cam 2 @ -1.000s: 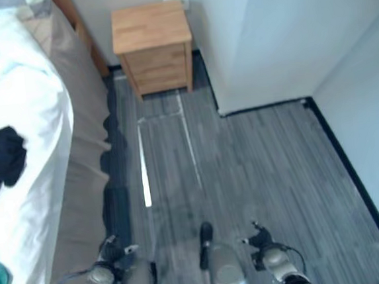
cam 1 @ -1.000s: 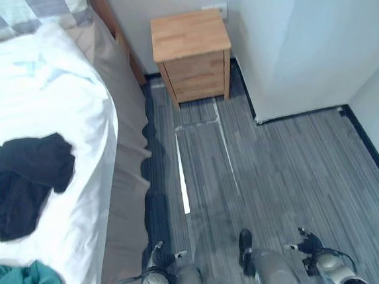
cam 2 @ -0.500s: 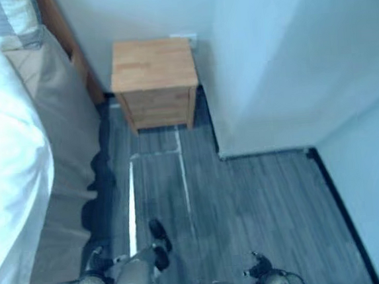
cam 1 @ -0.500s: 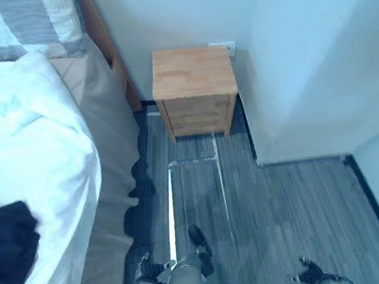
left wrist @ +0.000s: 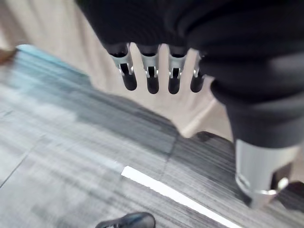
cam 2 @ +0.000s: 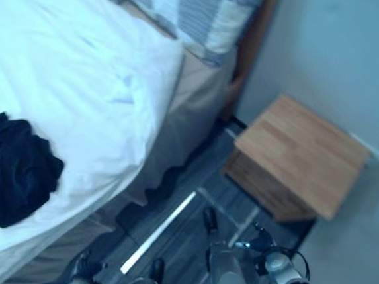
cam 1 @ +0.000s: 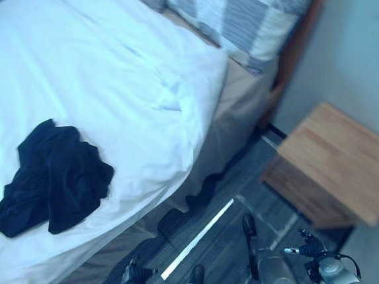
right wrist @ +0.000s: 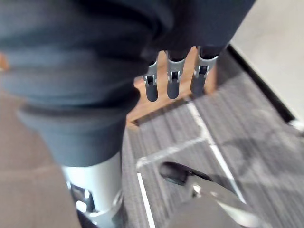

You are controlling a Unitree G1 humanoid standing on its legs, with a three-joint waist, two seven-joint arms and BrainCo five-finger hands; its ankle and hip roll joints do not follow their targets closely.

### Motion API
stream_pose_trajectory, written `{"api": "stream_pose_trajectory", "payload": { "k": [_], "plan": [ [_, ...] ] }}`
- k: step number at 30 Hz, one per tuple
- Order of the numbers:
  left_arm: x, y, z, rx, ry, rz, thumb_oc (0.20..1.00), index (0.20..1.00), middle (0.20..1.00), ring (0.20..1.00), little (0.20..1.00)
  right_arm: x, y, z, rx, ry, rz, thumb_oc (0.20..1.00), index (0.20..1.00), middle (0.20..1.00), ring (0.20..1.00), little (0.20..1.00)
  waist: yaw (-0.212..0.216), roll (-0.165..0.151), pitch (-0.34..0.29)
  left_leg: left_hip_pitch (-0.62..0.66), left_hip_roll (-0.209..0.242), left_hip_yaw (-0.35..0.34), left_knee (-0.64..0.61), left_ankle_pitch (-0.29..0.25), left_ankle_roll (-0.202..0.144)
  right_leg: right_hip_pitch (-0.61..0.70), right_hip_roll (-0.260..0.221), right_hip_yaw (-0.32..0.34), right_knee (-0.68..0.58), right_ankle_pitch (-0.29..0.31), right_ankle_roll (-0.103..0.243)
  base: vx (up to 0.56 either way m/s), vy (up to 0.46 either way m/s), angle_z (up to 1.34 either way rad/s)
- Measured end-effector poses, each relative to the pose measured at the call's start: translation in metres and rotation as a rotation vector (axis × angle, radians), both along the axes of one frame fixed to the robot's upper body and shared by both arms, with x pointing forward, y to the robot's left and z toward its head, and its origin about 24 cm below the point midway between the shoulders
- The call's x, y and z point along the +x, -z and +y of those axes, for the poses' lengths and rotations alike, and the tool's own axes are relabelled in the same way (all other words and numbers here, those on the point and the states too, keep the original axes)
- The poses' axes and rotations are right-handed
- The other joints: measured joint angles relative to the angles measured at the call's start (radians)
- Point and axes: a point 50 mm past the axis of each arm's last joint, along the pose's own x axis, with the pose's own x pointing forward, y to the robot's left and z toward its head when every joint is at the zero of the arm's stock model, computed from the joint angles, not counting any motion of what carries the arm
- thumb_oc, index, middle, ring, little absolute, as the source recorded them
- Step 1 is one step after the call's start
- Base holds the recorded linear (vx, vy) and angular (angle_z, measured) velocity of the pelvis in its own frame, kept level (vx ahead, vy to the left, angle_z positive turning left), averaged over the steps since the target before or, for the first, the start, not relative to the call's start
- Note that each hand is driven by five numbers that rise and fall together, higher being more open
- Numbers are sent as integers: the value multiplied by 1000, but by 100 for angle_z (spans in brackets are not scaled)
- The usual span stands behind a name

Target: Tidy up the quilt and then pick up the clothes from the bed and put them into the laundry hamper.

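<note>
A crumpled black garment (cam 1: pixel 52 178) lies on the white quilt (cam 1: pixel 97 70), near the bed's side edge. The quilt is rumpled and hangs over that edge. My left hand (left wrist: pixel 150 76) hangs low beside the bed's beige skirt (left wrist: pixel 52 38), its fingers straight and holding nothing. My right hand (right wrist: pixel 173 81) hangs over the grey floor with relaxed, straight fingers, also holding nothing, and the wooden nightstand (right wrist: pixel 140 110) shows just past them. Both hands are well below and apart from the garment.
A grey-and-white checked pillow (cam 1: pixel 245 14) rests against the wooden headboard (cam 1: pixel 295 46). The nightstand (cam 1: pixel 340 162) stands between bed and wall (cam 1: pixel 364 47). A white tape line (cam 1: pixel 198 238) crosses the narrow strip of grey floor beside the bed.
The camera has swung left toward the bed, so the whole picture has shifted; quilt, pillow and black garment now take up most of the view. Both hands still hang low and hold nothing.
</note>
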Motion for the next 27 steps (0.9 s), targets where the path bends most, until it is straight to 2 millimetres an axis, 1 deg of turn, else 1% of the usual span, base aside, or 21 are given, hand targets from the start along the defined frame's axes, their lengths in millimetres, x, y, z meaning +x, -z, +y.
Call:
{"api": "stream_pose_trajectory", "payload": {
  "k": [1, 2, 3, 4, 5, 6, 7, 8, 9, 10, 12, 14, 15, 16, 17, 19, 20, 21, 23, 25, 27],
  "plan": [
    [-2, 1, -2, -4, -3, 4, 1000, 1000, 1000, 1000, 1000, 4, -2, -2, -7, -4, -10, 1000, 1000, 1000, 1000, 1000, 3, -16, 6, 0, -9, 21, 19, -9, -22, 0, 0, -5, 17, 10, -14, 299, -242, 134],
    [-19, 7, -6, -20, -19, 45, 1000, 1000, 1000, 1000, 1000, 16, -11, -7, -16, -9, -58, 1000, 1000, 1000, 1000, 1000, 20, -1, 2, 19, -17, 56, 28, -3, -33, 21, 10, -33, 40, 12, -83, 295, -241, 66],
    [-23, 9, -10, -40, -43, 40, 1000, 1000, 1000, 1000, 1000, 22, -18, -10, -23, -12, -85, 1000, 1000, 1000, 1000, 1000, 11, 4, 10, 14, -16, 67, 76, 45, -45, 32, 21, -50, 45, 1, -84, 78, -224, 102],
    [-22, 9, -13, -51, -42, 34, 1000, 1000, 1000, 1000, 1000, 31, -28, -13, -24, -22, -146, 1000, 1000, 1000, 1000, 1000, 0, -9, 19, -36, -3, 133, 170, 50, -84, 67, 14, -99, 24, 14, -120, 38, -227, 113],
    [-23, 9, -10, -52, -68, 30, 1000, 1000, 1000, 1000, 1000, 43, -41, -16, -37, -35, -210, 1000, 1000, 1000, 1000, 1000, 11, -39, 41, -112, 9, 178, 275, 55, -110, 95, -7, -153, -1, 3, -134, 95, -265, 163],
    [-8, 5, -10, -51, -65, -11, 1000, 1000, 1000, 1000, 1000, 46, -49, -22, -50, -33, -248, 1000, 1000, 1000, 1000, 1000, -6, -54, 54, -194, 44, 289, 378, 57, -126, 134, -17, -208, -47, 16, -133, 71, -89, 139],
    [-5, 3, -8, -51, -75, -33, 1000, 1000, 1000, 1000, 1000, 51, -56, -23, -57, -32, -281, 1000, 1000, 1000, 1000, 1000, 6, -70, 62, -228, 66, 361, 366, 57, -131, 152, -23, -240, -71, 4, -136, 124, -46, 138],
    [8, -5, -6, -57, -89, -112, 1000, 1000, 1000, 1000, 1000, 64, -82, -27, -79, -54, -397, 1000, 1000, 1000, 1000, 1000, 8, -75, 72, -281, 138, 561, 288, 63, -128, 154, -11, -286, -90, -11, -138, 129, 36, 83],
    [11, -6, -7, -59, -84, -124, 1000, 1000, 1000, 1000, 1000, 78, -101, -31, -98, -58, -485, 1000, 1000, 1000, 1000, 1000, 26, -67, 83, -308, 144, 580, 242, 73, -117, 160, -3, -306, -90, -7, -132, 235, 68, 77],
    [13, -7, -8, -65, -83, -133, 1000, 1000, 1000, 1000, 1000, 89, -120, -36, -127, -58, -558, 1000, 1000, 1000, 1000, 1000, 17, -46, 94, -313, 155, 659, 195, 97, -122, 185, 15, -334, -92, -15, -125, 168, 77, 53],
    [14, -9, -8, -67, -80, -150, 1000, 1000, 1000, 1000, 1000, 93, -154, -44, -214, -113, -678, 1000, 1000, 1000, 1000, 1000, 15, -14, 90, -309, 148, 716, 145, 128, -88, 216, 35, -377, -89, -53, -118, 179, 39, 43],
    [5, -7, -3, -59, -105, -129, 1000, 1000, 1000, 1000, 1000, 103, -177, -44, -280, -158, -764, 1000, 1000, 1000, 1000, 1000, 28, -13, 89, -283, 105, 674, 109, 139, -72, 229, 41, -382, -66, -59, -103, 175, 13, 7],
    [-1, -3, -4, -62, -111, -99, 1000, 1000, 1000, 1000, 1000, 103, -189, -51, -340, -152, -798, 1000, 1000, 1000, 1000, 1000, 11, 3, 84, -249, 92, 627, 59, 169, -41, 224, 33, -401, 20, -104, -81, 149, -12, 24],
    [-3, -2, -4, -62, -111, -93, 1000, 1000, 1000, 1000, 1000, 101, -191, -54, -376, -160, -798, 1000, 1000, 1000, 1000, 1000, 10, 4, 85, -232, 89, 624, 42, 193, -30, 215, 21, -404, 75, -129, -77, 49, -13, 54],
    [-6, -1, -4, -62, -111, -80, 1000, 1000, 1000, 1000, 1000, 99, -195, -58, -428, -178, -801, 1000, 1000, 1000, 1000, 1000, 7, -2, 83, -203, 70, 616, 9, 197, -13, 180, -14, -393, 209, -170, -53, 95, -26, 37],
    [-5, -1, -3, -51, -85, -69, 1000, 1000, 1000, 1000, 1000, 102, -211, -59, -534, -233, -841, 1000, 1000, 1000, 1000, 1000, -1, 2, 84, -186, 51, 576, -1, 193, -14, 62, -61, -319, 429, -234, -8, 121, -98, 47],
    [-1, -2, -1, -39, -71, -68, 1000, 1000, 1000, 1000, 1000, 107, -228, -58, -611, -264, -896, 1000, 1000, 1000, 1000, 1000, -15, -4, 88, -184, 27, 534, -23, 197, -19, 17, -59, -211, 426, -268, -14, 182, -210, 74],
    [4, -4, 3, -26, -67, -66, 1000, 1000, 1000, 1000, 1000, 110, -237, -58, -650, -282, -922, 1000, 1000, 1000, 1000, 1000, -25, -6, 98, -185, 13, 514, -25, 201, -19, 14, -60, -165, 361, -269, -13, 188, -259, 102],
    [19, -11, 9, -6, -60, -94, 1000, 1000, 1000, 1000, 1000, 115, -249, -57, -706, -300, -956, 1000, 1000, 1000, 1000, 1000, -10, -4, 101, -174, -16, 415, -49, 202, -29, 8, -51, -59, 215, -265, -13, 177, -285, 124],
    [30, -19, 18, 22, -43, -132, 1000, 1000, 1000, 1000, 1000, 123, -254, -51, -708, -310, -972, 1000, 1000, 1000, 1000, 1000, -2, -5, 101, -177, -27, 372, -49, 209, -35, 28, -65, -57, 145, -141, 12, 73, -214, 110],
    [32, -22, 22, 31, -40, -148, 1000, 1000, 1000, 1000, 1000, 135, -262, -37, -706, -363, -998, 1000, 1000, 1000, 1000, 1000, 34, -5, 104, -186, -20, 375, -39, 212, -39, 54, -55, -80, 104, -88, -19, -25, -122, 27]
  ]
}}
